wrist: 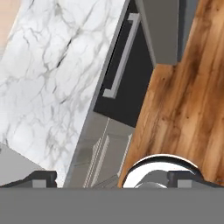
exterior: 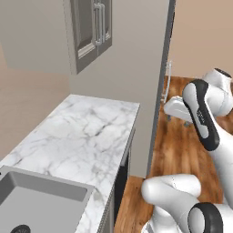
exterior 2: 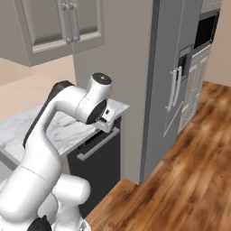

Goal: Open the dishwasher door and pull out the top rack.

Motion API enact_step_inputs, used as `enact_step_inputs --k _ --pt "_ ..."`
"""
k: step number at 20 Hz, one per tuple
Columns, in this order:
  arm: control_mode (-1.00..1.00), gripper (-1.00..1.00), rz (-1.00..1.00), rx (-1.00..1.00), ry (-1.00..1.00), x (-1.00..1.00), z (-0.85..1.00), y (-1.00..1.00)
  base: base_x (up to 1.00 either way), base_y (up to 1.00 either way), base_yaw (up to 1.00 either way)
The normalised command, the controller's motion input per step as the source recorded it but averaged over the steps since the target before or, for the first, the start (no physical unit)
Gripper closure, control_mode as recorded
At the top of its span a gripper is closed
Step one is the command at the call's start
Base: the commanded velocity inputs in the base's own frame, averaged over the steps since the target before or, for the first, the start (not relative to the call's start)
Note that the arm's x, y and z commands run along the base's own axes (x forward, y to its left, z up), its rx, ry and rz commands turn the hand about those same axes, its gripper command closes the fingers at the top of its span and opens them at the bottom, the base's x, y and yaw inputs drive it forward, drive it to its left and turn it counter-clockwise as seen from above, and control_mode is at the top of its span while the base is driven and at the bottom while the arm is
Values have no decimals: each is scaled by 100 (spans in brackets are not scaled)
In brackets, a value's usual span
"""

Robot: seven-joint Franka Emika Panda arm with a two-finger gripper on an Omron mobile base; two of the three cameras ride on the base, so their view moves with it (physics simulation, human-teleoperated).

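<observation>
The gripper (wrist: 113, 178) has its two dark fingers spread wide apart, with nothing between them. It hangs in the air and looks down on the kitchen from above. In the hand view, the dishwasher door (wrist: 129, 83) is at about 12 o'clock from the fingers. The door is dark and shut flat, and its long grey handle (wrist: 121, 56) runs along its top edge. The gripper is well apart from the handle. The white marble counter (wrist: 52, 74) lies at 10 o'clock, right over the door. A beige cabinet door (wrist: 103, 153) sits just beside the dishwasher, close above the fingers. The brown wood floor (wrist: 192, 87) is at 2 o'clock.

In the right base view, the dishwasher door (exterior 2: 97, 167) stands under the counter (exterior 2: 67, 128), and a tall grey fridge (exterior 2: 173, 76) stands past a grey wall panel at 3 o'clock. Nothing blocks the door. The arm bends up high like an elbow, and its hand (exterior 2: 104, 118) tips down from high up, well away from the handle (exterior 2: 97, 144). A grey sink (exterior: 38, 200) sits in the counter at 8 o'clock in the left base view.
</observation>
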Motion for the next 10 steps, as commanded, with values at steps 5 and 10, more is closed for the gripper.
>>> enact_step_inputs --k 5,10 --pt "-100 -100 0 25 0 1 -47 -39 0 0 0" --pt "-100 -100 0 22 1 7 -56 -11 0 0 0"
